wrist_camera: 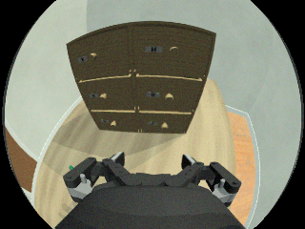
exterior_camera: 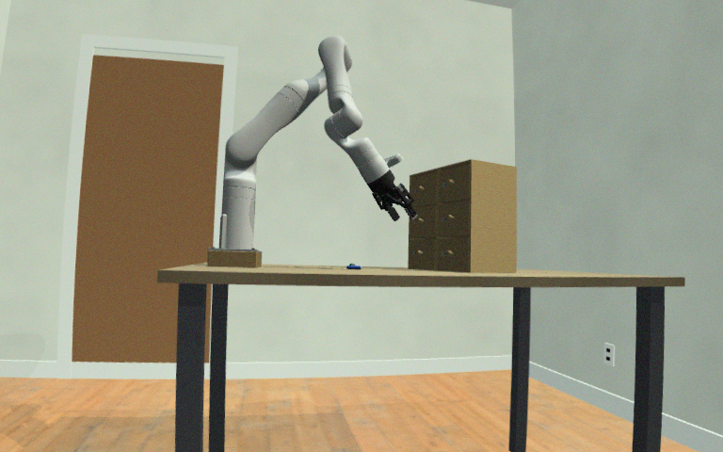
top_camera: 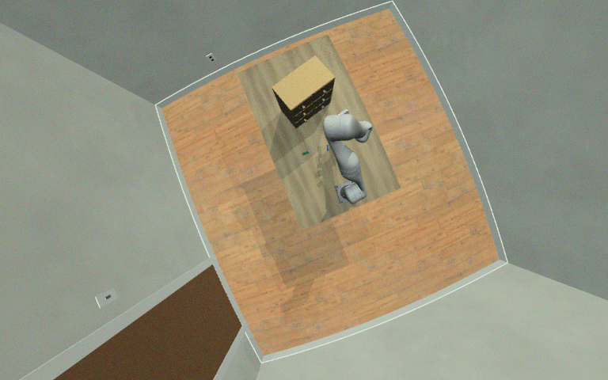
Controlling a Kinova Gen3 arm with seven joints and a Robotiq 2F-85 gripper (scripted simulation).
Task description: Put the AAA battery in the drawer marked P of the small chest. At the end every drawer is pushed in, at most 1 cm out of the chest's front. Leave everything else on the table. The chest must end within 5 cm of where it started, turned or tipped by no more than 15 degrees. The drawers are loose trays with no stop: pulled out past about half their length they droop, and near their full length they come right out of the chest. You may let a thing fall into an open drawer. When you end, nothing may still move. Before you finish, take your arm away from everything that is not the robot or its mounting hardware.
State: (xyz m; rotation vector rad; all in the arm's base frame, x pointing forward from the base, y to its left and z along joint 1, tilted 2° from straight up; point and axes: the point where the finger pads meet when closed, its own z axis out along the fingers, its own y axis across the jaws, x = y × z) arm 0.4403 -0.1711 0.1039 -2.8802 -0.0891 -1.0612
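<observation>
Wooden table [exterior_camera: 586,279], dark legs; chest [exterior_camera: 482,216] at one end. Brown door [exterior_camera: 146,207], plank floor [exterior_camera: 373,410]. End effector [exterior_camera: 400,210] spread, holding nothing.

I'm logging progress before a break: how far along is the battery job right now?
Nothing looks finished yet. All six drawers of the chest appear pushed in, none opened. In hand: the gripper is open and empty, poised near the chest's front at the middle row of drawers. Small items, one blue and one green, lie on the table; which is the battery is unclear. Left: open drawer P, fetch the battery, drop it in, close.
</observation>
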